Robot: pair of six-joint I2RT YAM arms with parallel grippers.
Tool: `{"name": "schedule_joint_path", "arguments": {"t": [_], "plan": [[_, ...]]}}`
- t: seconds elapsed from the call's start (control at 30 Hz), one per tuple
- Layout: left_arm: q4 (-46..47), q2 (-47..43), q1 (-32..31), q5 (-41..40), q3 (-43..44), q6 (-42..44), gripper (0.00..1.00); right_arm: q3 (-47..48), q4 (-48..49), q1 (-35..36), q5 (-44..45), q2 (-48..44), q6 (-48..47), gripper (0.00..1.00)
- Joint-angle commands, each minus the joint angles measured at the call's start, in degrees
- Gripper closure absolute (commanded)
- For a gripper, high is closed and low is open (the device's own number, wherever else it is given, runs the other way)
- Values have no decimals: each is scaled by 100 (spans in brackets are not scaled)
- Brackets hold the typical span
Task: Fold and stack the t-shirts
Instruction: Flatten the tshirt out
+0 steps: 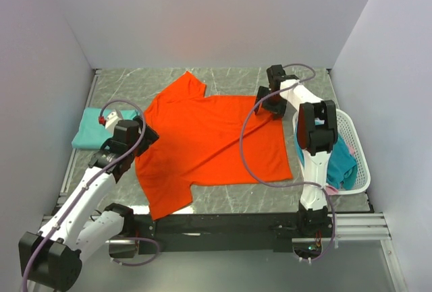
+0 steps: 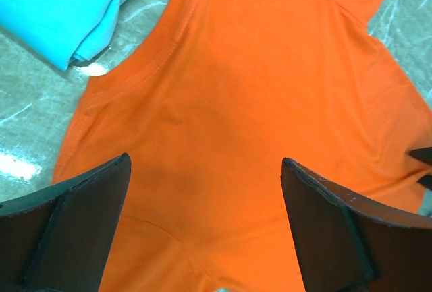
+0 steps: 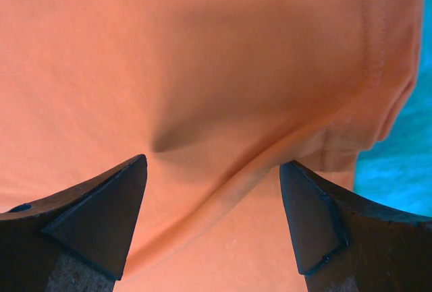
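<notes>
One teal t-shirt (image 1: 91, 129) lies folded by the left edge of the worktop (image 1: 236, 79), so I judge that much of the job done. The orange-red t-shirt (image 1: 209, 140) is spread flat and unfolded across the middle, collar toward the left edge, hem toward the right, one sleeve pointing at the far edge and the other at the near edge. In the white basket (image 1: 359, 150) by the right edge more teal cloth (image 1: 344, 164) waits, with a scrap of pink under it. By my reckoning this shirt is yet to be folded and stacked, and the basket is yet to be emptied.

The left arm reaches in from the near left corner. The left gripper (image 2: 204, 164) hangs just inside the collar, its jaws spread wide and holding nothing. The right arm stretches toward the far edge, and the right gripper (image 3: 212, 164) is low over the far hem corner. Its jaws are also wide apart with nothing clamped. The cloth puckers between them, but I cannot tell whether the tips press on it.
</notes>
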Motion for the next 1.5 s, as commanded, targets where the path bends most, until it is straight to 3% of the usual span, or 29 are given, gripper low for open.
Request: {"name": "schedule_joint_path", "arguments": {"t": [0.0,0.17,0.27,0.53,0.7,0.97,1.07,1.1,1.2,1.3,1.47], "plan": [[-3,56,5,-206,175,-63,1,429,-295,-183,82,298,-44,14],[15,188,5,-294,219,-89,1,1052,-551,-306,56,588,-96,14],[-11,267,5,-242,272,-98,1,958,-499,-271,-85,414,-193,14],[-170,13,-3,363,53,-352,1,141,-288,255,353,-1404,-334,12],[-257,-373,-258,980,-404,-729,1,-1501,387,870,609,-3039,60,9],[-715,-594,-2471,611,-1177,-2284,0,-4426,1434,1443,504,-5665,896,7],[-985,-401,-3595,445,-1292,-3233,1,-5010,1593,1443,399,-6291,1063,6],[-1091,-244,-4233,340,-1275,-3818,1,-5107,1602,1434,346,-6389,1081,6],[-1987,231,-5246,-100,-951,-4965,1,-5362,1602,1443,346,-6618,1099,6],[-2785,819,-5750,-259,-529,-5798,1,-5450,1576,1443,302,-6627,1073,5],[-3439,1436,-5813,-373,-290,-6531,1,-5582,1629,1434,144,-6575,1028,6]]}}
